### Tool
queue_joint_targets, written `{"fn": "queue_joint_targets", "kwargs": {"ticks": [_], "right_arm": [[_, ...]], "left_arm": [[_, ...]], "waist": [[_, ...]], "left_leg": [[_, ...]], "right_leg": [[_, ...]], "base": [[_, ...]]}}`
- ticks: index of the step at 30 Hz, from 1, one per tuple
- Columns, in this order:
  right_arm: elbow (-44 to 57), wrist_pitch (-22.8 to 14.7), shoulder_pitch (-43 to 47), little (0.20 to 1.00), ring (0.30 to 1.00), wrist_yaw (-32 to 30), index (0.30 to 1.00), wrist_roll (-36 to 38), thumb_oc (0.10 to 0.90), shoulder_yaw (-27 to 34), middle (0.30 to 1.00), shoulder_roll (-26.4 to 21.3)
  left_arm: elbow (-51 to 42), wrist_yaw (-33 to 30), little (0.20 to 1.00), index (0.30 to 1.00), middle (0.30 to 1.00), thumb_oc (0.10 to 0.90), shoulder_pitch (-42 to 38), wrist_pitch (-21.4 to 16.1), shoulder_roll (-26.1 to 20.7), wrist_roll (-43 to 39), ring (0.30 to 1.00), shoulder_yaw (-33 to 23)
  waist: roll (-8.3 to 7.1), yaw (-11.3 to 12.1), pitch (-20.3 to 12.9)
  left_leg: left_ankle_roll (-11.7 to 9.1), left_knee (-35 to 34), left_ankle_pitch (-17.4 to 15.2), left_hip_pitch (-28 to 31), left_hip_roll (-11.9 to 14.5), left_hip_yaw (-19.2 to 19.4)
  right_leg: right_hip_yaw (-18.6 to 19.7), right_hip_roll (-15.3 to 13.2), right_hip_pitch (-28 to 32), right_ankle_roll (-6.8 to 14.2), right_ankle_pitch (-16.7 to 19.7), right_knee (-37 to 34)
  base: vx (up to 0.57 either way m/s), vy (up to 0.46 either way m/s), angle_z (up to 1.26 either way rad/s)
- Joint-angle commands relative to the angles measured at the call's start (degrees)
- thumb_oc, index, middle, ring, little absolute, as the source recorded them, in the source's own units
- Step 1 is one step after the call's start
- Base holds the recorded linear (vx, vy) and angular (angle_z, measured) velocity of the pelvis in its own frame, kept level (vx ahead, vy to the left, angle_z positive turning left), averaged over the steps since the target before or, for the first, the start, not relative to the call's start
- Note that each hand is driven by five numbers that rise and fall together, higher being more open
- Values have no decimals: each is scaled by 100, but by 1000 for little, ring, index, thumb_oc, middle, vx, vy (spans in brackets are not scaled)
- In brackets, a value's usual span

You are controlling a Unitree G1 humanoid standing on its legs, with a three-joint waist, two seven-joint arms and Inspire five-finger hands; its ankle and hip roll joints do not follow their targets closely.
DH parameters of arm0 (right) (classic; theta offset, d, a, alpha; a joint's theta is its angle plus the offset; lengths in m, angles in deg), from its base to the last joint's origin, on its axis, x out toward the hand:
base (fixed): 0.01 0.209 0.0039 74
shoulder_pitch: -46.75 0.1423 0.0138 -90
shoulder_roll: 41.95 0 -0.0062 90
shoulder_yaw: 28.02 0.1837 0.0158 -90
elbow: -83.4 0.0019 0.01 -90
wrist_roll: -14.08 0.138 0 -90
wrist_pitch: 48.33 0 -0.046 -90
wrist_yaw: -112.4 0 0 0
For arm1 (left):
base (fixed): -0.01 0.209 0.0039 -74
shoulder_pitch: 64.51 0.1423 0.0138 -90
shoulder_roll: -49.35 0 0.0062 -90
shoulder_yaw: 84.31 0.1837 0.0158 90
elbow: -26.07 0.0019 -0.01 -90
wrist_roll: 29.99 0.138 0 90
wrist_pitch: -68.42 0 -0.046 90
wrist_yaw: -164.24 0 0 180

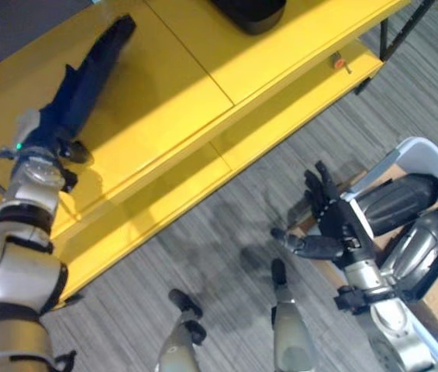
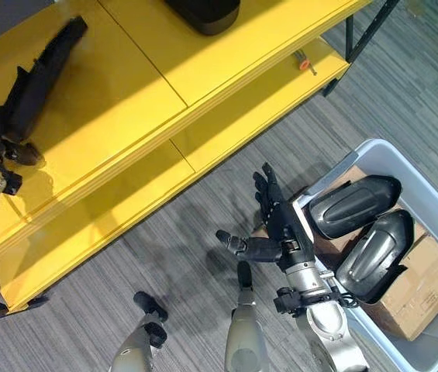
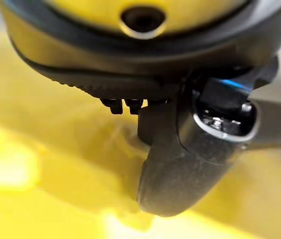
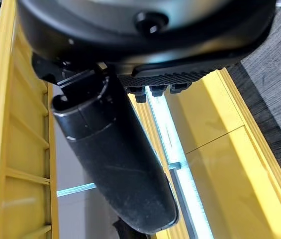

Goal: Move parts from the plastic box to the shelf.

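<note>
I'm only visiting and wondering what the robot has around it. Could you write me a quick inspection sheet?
Surface: yellow shelf, tiered boards.
Job's things: two dark parts in the plastic box.
Clutter: cardboard box in the plastic box; black object and small orange item on the shelf.
Hands: left hand open above the shelf; right hand open beside the box.
Cables: nothing seen.
Surroundings: grey striped floor.

dark object (image 1: pixel 248 12) cut off at top edge, plastic box (image 2: pixel 436 203) cropped
</note>
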Motion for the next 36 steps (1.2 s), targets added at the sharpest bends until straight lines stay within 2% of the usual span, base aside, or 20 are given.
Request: {"fn": "queue_joint_targets", "kwargs": {"ticks": [1, 2, 4, 11, 17, 21, 24, 29, 30, 31, 36], "right_arm": [[666, -478, 348, 1000, 1000, -97, 1000, -65, 900, 125, 1000, -139], [666, -478, 348, 1000, 1000, -100, 1000, -67, 900, 123, 1000, -143], [660, -434, 414, 1000, 1000, -189, 1000, -169, 900, 22, 1000, -155], [620, -362, 457, 1000, 1000, -263, 1000, -301, 900, -69, 1000, -227], [601, -309, 450, 1000, 1000, -261, 1000, -403, 900, -66, 1000, -316], [602, -298, 433, 1000, 1000, -228, 1000, -412, 900, -63, 1000, -376], [594, -297, 364, 1000, 1000, -170, 1000, -416, 900, -69, 1000, -431], [652, -345, 260, 1000, 1000, -45, 1000, -377, 900, -11, 1000, -584], [652, -344, 259, 1000, 1000, -45, 1000, -377, 900, -10, 1000, -583], [673, -374, 240, 1000, 1000, -1, 1000, -343, 900, 22, 1000, -647], [739, -452, 164, 1000, 1000, 34, 1000, -301, 900, 156, 1000, -730]], "left_arm": [[-530, 472, 1000, 1000, 1000, 900, -112, -455, 1036, -1224, 1000, -396], [-533, 470, 1000, 1000, 1000, 900, -107, -456, 1037, -1230, 1000, -398], [-666, 369, 1000, 1000, 1000, 900, -12, -522, 1323, -1873, 1000, -615], [-604, 139, 1000, 1000, 1000, 900, 49, -594, 1789, -2603, 1000, -960], [-287, -41, 1000, 1000, 1000, 900, -80, -572, 1987, -2600, 1000, -1229], [-66, -171, 1000, 1000, 1000, 900, -180, -549, 1955, -2512, 1000, -1430], [235, -365, 1000, 1000, 1000, 900, -244, -418, 1816, -1994, 1000, -1553], [404, -641, 1000, 1000, 1000, 900, -301, -310, 1491, -416, 1000, -1257], [403, -641, 1000, 1000, 1000, 900, -301, -310, 1491, -415, 1000, -1257], [377, -768, 1000, 1000, 1000, 900, -275, -312, 1393, 43, 1000, -1134], [214, -928, 1000, 1000, 1000, 900, -114, -322, 1095, 1000, 1000, -799]], "waist": [[-24, -256, 165], [-20, -257, 164], [-17, -283, 154], [-35, -330, 139], [-60, -375, 146], [-77, -370, 136], [-77, -331, 116], [-95, -274, 91], [-95, -274, 91], [-99, -244, 94], [-88, -163, 115]], "left_leg": [[-730, 977, -382, 356, 637, -343], [-731, 978, -383, 358, 639, -343], [-741, 970, -394, 400, 652, -335], [-757, 985, -395, 471, 679, -287], [-755, 972, -399, 525, 683, -237], [-762, 992, -398, 533, 691, -220], [-756, 1003, -406, 527, 701, -231], [-739, 1012, -397, 507, 703, -263], [-739, 1012, -397, 507, 703, -263], [-734, 1011, -391, 504, 706, -282], [-717, 1017, -368, 488, 694, -311]], "right_leg": [[134, -100, -44, 118, -261, 642], [134, -98, -44, 117, -263, 643], [152, -82, -41, 105, -279, 658], [200, -41, -44, 95, -302, 688], [258, -10, -79, 96, -307, 712], [284, 15, -83, 89, -314, 719], [273, 26, -85, 79, -322, 740], [230, 19, -59, 77, -335, 753], [230, 19, -59, 77, -335, 753], [212, 9, -51, 84, -334, 758], [188, 6, -32, 78, -356, 787]], "base": [[0, 0, 0], [6, 1, -4], [12, 2, -7], [13, -1, -7], [3, 0, -4], [0, 0, 0], [1, -16, -5], [0, -12, -2], [0, 0, 0], [0, 0, 0], [0, 0, 0]]}}
